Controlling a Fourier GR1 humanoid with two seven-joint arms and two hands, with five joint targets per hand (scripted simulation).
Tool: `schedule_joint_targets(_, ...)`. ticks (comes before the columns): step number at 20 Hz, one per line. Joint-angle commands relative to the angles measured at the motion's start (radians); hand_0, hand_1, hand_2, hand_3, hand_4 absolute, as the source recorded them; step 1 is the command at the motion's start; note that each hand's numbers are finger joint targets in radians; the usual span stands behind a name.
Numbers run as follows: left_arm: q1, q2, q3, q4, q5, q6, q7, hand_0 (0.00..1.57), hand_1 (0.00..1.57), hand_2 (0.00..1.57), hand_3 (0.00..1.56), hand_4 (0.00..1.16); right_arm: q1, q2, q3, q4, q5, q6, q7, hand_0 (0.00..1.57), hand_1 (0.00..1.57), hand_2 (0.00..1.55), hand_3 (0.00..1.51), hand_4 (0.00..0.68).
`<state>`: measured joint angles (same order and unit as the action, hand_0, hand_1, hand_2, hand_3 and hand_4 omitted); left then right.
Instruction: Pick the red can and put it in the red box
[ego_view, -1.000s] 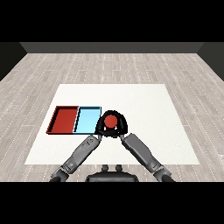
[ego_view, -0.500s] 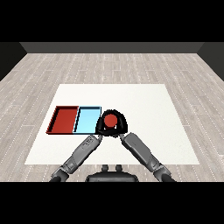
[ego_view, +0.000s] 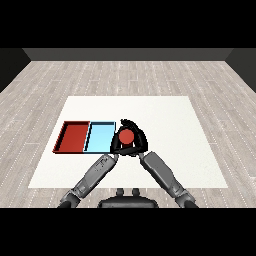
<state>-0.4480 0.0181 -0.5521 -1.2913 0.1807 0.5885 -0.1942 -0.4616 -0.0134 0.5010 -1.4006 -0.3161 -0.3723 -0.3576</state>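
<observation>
The red can (ego_view: 126, 136) is held up between my hands above the white table just right of the light blue tray (ego_view: 100, 138), with its red top and part of its darker red side showing. My right hand (ego_view: 141, 141) is curled round it, its black fingers arching over the far side of the can. My left hand (ego_view: 115, 145) sits close against the can's left side, at the blue tray's near right corner. The red tray (ego_view: 73, 137) lies left of the blue tray and holds nothing.
Both grey forearms run in from the lower corners and meet at the can. The white table (ego_view: 170, 120) stretches right of and beyond the hands, above a wooden plank floor.
My right hand's fingers have begun to open and reach farther back. The can and both hands stay in the same spot beside the blue tray, shifted at most a trace.
</observation>
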Motion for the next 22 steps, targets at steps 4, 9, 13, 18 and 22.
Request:
schedule_joint_targets(4,0.057,-0.018,-0.016,0.004,-0.033,-0.011,-0.032,1.57,1.57,1.57,1.48,1.15,0.043,0.011,-0.032,-0.064,0.096,0.016,0.050,0.00,0.00,0.00,0.00,0.000)
schedule_joint_targets(9,0.037,-0.018,0.014,0.026,-0.027,-0.027,-0.014,1.57,1.57,1.57,1.48,1.14,0.025,-0.024,-0.090,-0.142,0.142,-0.025,0.096,0.00,0.00,0.00,0.00,0.000)
schedule_joint_targets(13,0.080,-0.018,-0.026,0.029,0.008,-0.004,-0.049,1.57,1.57,1.57,1.49,1.13,-0.051,-0.068,-0.199,-0.243,0.094,0.008,0.173,0.00,0.00,0.00,0.00,0.000)
schedule_joint_targets(18,0.151,0.058,0.076,-0.019,-0.019,-0.101,-0.065,1.57,1.57,1.55,1.45,1.12,0.083,-0.126,-0.216,-0.447,0.140,-0.036,0.222,0.00,0.00,0.00,0.00,0.000)
schedule_joint_targets(22,0.105,0.083,0.124,-0.090,-0.046,-0.086,0.018,1.57,1.57,1.57,1.46,1.13,0.125,-0.158,-0.372,-0.381,0.035,0.053,0.153,0.00,0.00,0.00,0.00,0.000)
